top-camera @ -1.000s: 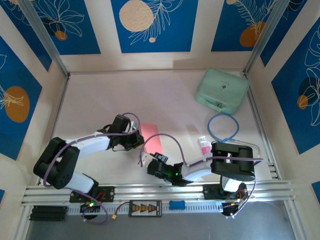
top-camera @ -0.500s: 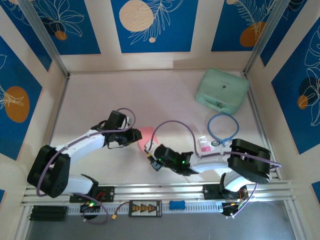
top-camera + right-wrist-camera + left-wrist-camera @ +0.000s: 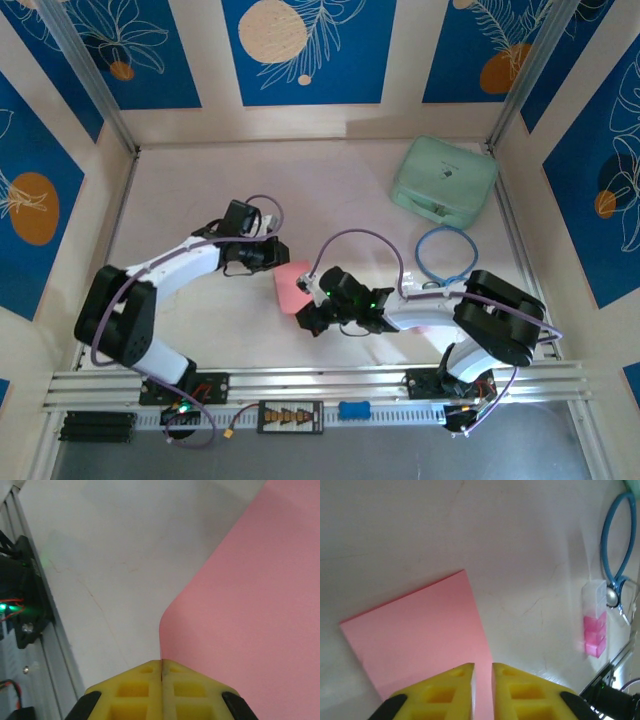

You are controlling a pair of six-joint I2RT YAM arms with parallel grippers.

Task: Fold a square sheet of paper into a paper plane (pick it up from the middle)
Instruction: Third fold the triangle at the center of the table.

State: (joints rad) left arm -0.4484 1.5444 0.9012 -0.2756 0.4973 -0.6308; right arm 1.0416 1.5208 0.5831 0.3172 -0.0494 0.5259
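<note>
The square sheet of paper [image 3: 290, 283], salmon pink, lies mid-table between my two grippers. In the left wrist view the sheet [image 3: 420, 630] rests flat. My left gripper [image 3: 483, 666] hovers at its far left edge, yellow fingers a narrow gap apart with pink showing through the gap. From above, the left gripper [image 3: 281, 261] sits at the sheet's far left side. My right gripper [image 3: 161, 661] is shut on a corner of the sheet [image 3: 250, 605], which curls up into the fingers. From above, the right gripper [image 3: 304, 318] is at the sheet's near corner.
A mint-green case [image 3: 444, 181] sits at the back right. A blue stethoscope lies in front of it, beside a small stack of clear and pink blocks [image 3: 594, 625]. Aluminium rails [image 3: 300, 380] run along the near edge.
My right gripper has turned but stayed shut at the sheet's near corner. The left gripper opened, then narrowed again, staying at the sheet's far side.
</note>
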